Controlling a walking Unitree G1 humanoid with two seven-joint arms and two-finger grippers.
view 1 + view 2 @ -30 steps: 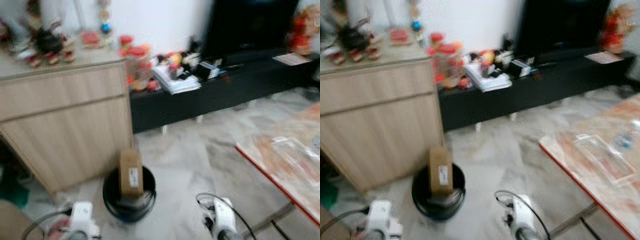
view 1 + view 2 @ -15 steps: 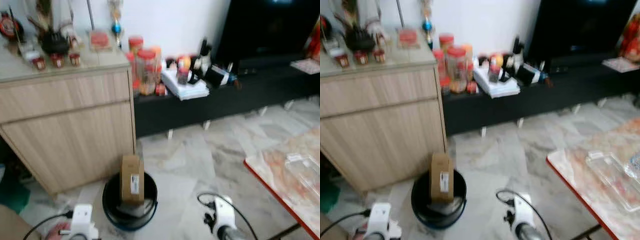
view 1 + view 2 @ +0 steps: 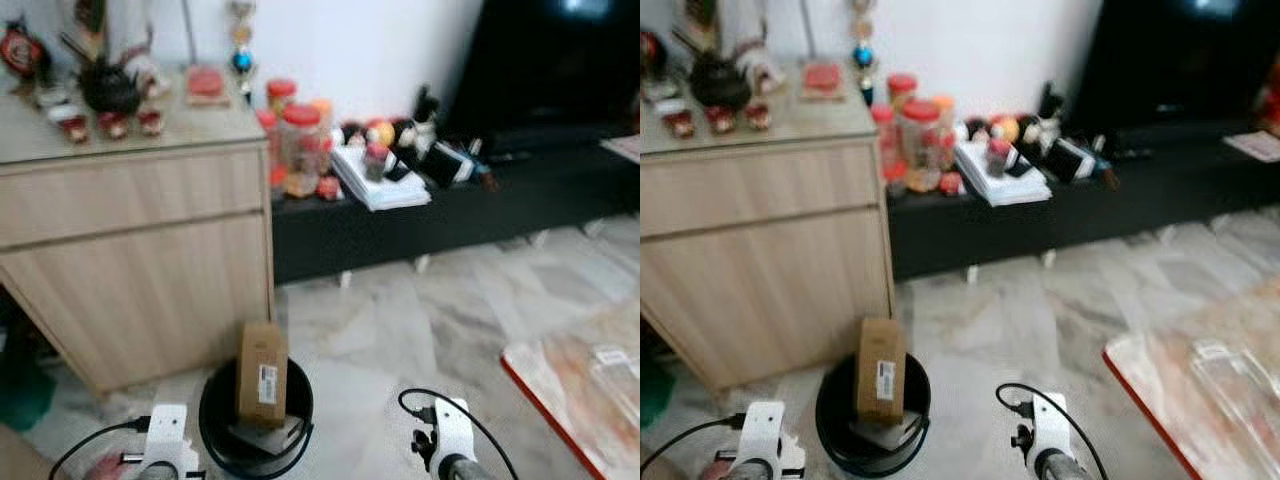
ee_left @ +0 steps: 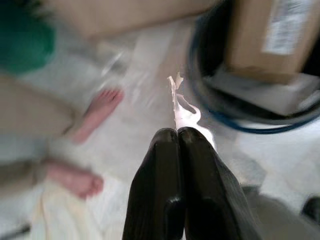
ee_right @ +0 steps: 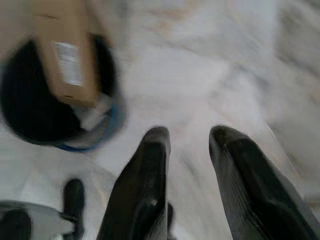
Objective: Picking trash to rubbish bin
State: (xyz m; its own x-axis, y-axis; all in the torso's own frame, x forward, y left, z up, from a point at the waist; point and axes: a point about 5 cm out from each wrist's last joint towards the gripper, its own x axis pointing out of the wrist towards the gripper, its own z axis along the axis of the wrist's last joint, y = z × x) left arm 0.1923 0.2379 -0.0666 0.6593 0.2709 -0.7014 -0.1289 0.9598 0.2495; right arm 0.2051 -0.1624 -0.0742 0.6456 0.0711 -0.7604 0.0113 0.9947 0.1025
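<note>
A black round rubbish bin [image 3: 214,425] stands on the marble floor in front of the wooden cabinet, with a brown cardboard box [image 3: 262,373] upright inside it. In the left wrist view my left gripper [image 4: 177,132] is shut on a thin white scrap of trash [image 4: 181,107], held beside the bin's rim [image 4: 235,120]. In the right wrist view my right gripper [image 5: 189,136] is open and holds nothing, over bare floor beside the bin [image 5: 22,125]. Both wrists show at the bottom of the left eye view, on either side of the bin.
A light wooden cabinet [image 3: 140,260] stands behind the bin, and a black TV console [image 3: 470,205] with jars and papers runs along the wall. A red-edged table [image 3: 585,385] is at the right. A person's bare feet [image 4: 97,107] stand close to my left gripper.
The camera has turned left, so the table has slid toward the right edge and the picture is sharper. The bin and the box keep their places, but both wrists have moved.
</note>
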